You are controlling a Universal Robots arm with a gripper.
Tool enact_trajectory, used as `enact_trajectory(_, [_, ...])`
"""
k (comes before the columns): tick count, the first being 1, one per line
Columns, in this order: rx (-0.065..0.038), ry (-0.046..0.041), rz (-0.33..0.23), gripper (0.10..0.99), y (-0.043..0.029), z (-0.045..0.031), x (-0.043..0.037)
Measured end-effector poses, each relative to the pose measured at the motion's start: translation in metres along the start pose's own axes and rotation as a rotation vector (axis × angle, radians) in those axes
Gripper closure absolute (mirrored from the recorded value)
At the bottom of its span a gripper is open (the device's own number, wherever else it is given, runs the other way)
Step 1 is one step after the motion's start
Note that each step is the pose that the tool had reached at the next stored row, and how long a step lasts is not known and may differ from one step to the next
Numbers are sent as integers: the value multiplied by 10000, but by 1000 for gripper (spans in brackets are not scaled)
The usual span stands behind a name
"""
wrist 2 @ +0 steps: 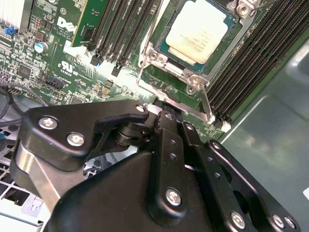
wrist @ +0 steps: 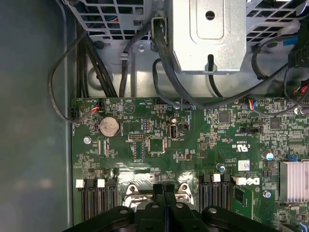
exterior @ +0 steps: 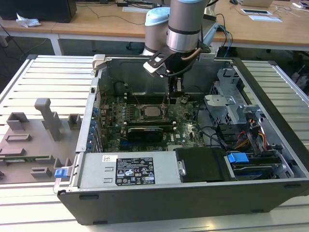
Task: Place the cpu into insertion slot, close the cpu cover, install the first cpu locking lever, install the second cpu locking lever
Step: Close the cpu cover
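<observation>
- The desk [exterior: 43,72] is a slatted metal top that carries an open computer case [exterior: 193,203] lying on its side.
- The arm [exterior: 186,24] reaches down into the case, over the green motherboard [wrist: 193,140].
- The insertion slot [wrist 2: 218,57] sits between banks of long black memory slots [wrist 2: 120,29]. In the exterior view it lies just to the left of the gripper.
- The cpu cover [wrist 2: 173,66], a thin silver frame, seems to stand raised on the gripper's side of the chip.
- The cpu [wrist 2: 200,30] is seated in the slot, pale metal top up. By my reckoning it is light and stiff but fragile underneath, so it is best held by its edges only.
- A locking lever [wrist 2: 205,101], a thin steel rod, runs along the socket's near edge. It likely springs back, and its bent free end is the place to take it.
- The gripper [wrist 2: 165,118] hangs just beside that lever. Its fingers [wrist 2: 170,140] are together, and whether they pinch the rod I cannot tell.
</observation>
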State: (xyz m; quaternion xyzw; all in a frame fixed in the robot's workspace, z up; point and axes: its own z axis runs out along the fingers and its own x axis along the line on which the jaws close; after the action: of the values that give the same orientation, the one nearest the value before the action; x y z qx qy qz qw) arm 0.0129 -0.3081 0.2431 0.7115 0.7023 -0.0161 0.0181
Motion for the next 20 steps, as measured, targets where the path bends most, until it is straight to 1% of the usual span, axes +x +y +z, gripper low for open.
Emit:
enact_trajectory(5, [1, 0, -1, 980, -41, 2, 0])
enact_trajectory(10, [1, 0, 0, 980, -109, 4, -1])
enact_trajectory(16, [0, 0, 0, 980, -165, 7, -2])
enact_trajectory(20, [0, 0, 0, 980, -218, 10, -2])
